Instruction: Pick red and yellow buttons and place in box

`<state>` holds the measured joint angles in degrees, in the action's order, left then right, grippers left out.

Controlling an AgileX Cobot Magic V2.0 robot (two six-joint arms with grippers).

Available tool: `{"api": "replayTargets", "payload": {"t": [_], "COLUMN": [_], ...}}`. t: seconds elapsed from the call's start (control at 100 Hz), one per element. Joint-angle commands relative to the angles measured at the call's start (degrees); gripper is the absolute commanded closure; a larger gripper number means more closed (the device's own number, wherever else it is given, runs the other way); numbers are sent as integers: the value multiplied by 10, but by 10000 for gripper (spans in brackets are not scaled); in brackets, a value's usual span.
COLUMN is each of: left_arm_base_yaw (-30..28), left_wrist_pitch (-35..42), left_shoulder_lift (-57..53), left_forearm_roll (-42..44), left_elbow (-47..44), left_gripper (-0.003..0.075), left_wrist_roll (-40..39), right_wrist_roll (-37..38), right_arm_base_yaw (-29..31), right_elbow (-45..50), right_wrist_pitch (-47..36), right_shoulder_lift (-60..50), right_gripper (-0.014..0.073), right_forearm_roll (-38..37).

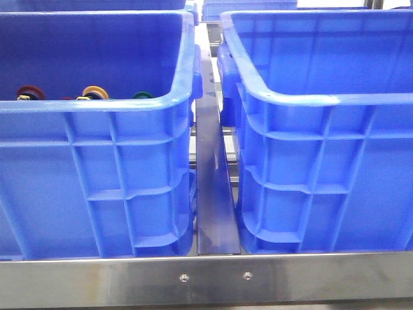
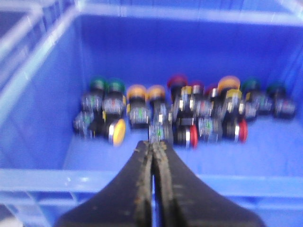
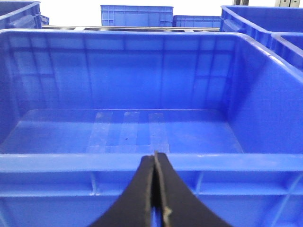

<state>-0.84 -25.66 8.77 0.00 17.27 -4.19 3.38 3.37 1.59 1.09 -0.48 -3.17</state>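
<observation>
Several buttons lie in a pile on the floor of the left blue crate [image 1: 97, 106]. In the left wrist view I see a yellow button [image 2: 117, 131] on its side, red buttons [image 2: 240, 130] and green-capped ones [image 2: 115, 85]. A red cap [image 1: 29, 92] and a yellow cap [image 1: 94, 92] peek over the crate rim in the front view. My left gripper [image 2: 154, 143] is shut and empty, above the crate's near rim [image 2: 47, 179]. The right blue box [image 1: 322, 100] is empty. My right gripper [image 3: 155, 155] is shut and empty at its near rim [image 3: 71, 162]. Neither gripper shows in the front view.
A dark metal divider [image 1: 216, 194] runs between the two crates. A steel rail [image 1: 206, 278] crosses the front edge. More blue crates [image 3: 136, 15] stand behind and beside the right box. The left wrist view is blurred.
</observation>
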Motion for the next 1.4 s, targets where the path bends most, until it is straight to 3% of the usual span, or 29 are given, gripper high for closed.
{"api": "replayTargets", "payload": {"t": [0.0,0.15,0.22,0.29,0.41,0.48,0.72,1.19,1.39], "left_arm_base_yaw": [0,0,0,1,12,19,56,66,66], "left_wrist_pitch": [30,29,29,30,41,42,26,-160,-198], "left_shoulder_lift": [56,153,198,241,308,343,470,752,850], "left_forearm_roll": [-7,-16,-25,-33,-34,-36,-66,-69,-56], "left_elbow": [40,84,104,123,154,176,274,519,594], "left_gripper": [741,734,677,549,228,127,125,135,135], "left_wrist_roll": [-7,-7,-6,-3,-1,-1,-1,-1,-31], "right_wrist_roll": [0,0,0,0,0,0,0,0,0], "right_arm_base_yaw": [0,0,0,0,0,0,0,0,0], "right_elbow": [3,3,3,3,3,3,3,3,3], "right_wrist_pitch": [-43,-43,-43,-43,-43,-43,-43,-43,-43], "right_shoulder_lift": [-12,-12,-12,-12,-12,-12,-12,-12,-12], "right_gripper": [665,665,665,665,665,665,665,665,665], "right_forearm_roll": [-5,-5,-5,-5,-5,-5,-5,-5,-5]}}
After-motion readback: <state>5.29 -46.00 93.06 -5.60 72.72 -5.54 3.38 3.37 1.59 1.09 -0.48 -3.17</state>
